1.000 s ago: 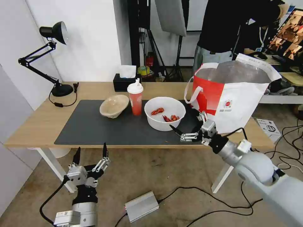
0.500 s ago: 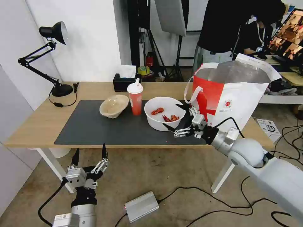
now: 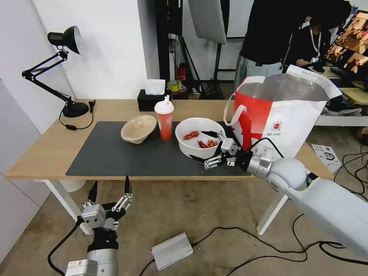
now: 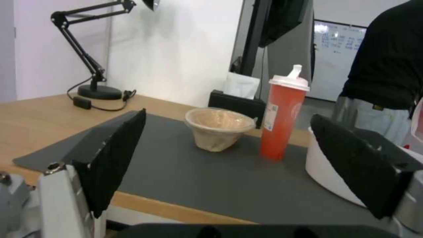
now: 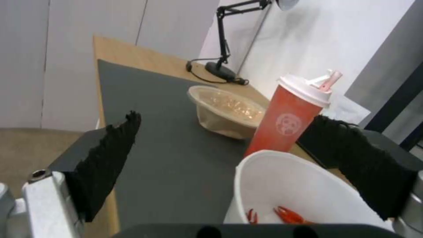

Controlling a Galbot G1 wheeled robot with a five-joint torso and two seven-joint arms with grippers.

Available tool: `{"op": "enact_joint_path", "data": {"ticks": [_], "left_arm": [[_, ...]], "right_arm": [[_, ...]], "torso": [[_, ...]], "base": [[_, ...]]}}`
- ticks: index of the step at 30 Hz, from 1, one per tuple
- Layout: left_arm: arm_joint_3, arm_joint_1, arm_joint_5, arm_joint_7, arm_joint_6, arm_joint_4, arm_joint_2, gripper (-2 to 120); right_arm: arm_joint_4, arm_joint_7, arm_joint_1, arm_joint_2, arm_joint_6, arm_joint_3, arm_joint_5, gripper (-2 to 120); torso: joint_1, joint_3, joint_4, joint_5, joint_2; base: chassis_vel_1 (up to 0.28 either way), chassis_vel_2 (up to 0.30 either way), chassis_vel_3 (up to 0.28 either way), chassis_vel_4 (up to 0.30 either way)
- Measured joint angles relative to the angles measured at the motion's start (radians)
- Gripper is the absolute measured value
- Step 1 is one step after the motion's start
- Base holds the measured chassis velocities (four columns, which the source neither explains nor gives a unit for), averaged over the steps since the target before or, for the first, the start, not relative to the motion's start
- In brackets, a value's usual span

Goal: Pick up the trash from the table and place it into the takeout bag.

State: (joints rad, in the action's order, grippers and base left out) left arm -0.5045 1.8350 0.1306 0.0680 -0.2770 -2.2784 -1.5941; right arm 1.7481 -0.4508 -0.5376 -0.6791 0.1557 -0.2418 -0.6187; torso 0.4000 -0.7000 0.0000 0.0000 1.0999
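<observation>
**Right gripper closes in on the white bowl**

Reaching further left than a second ago, the right gripper (image 3: pixel 207 145) now straddles the near right rim of the white bowl (image 3: pixel 193 143), jaws wide apart. Left gripper (image 3: pixel 109 188) hangs in front of the bench (image 3: pixel 42 147), jaws apart. Three trash items stand on one grey mat (image 3: pixel 115 155): one beige bowl (image 3: pixel 138 128), one red cup (image 3: pixel 165 119), one white bowl. One takeout bag (image 3: pixel 287 119) stands at the right end.
</observation>
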Motion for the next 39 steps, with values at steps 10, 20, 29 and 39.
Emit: {"op": "enact_joint_path", "data": {"ticks": [10, 20, 29, 39], "left_arm": [[-0.001, -0.006, -0.01, 0.006, -0.004, 0.006, 0.0, 100], [0.004, -0.005, -0.012, 0.006, -0.019, 0.023, -0.001, 100], [0.002, 0.001, -0.017, 0.006, -0.03, 0.036, -0.002, 100], [0.001, 0.003, -0.019, 0.006, -0.038, 0.048, -0.002, 100]], "right_arm": [[-0.082, -0.027, 0.12, -0.028, -0.007, -0.096, 0.002, 100], [-0.174, -0.078, 0.215, -0.059, -0.039, -0.185, 0.002, 100], [-0.247, -0.164, 0.274, -0.101, -0.099, -0.217, 0.04, 100], [-0.312, -0.174, 0.31, -0.154, -0.112, -0.24, 0.102, 100]], "torso": [[0.0, 0.0, -0.0001, 0.0, 0.0], [0.0, 0.0, 0.0, 0.0, 0.0], [0.0, 0.0, -0.0001, 0.0, 0.0], [0.0, 0.0, -0.0001, 0.0001, 0.0]], "base": [[0.0, 0.0, 0.0, 0.0], [0.0, 0.0, 0.0, 0.0], [0.0, 0.0, 0.0, 0.0], [0.0, 0.0, 0.0, 0.0]]}}
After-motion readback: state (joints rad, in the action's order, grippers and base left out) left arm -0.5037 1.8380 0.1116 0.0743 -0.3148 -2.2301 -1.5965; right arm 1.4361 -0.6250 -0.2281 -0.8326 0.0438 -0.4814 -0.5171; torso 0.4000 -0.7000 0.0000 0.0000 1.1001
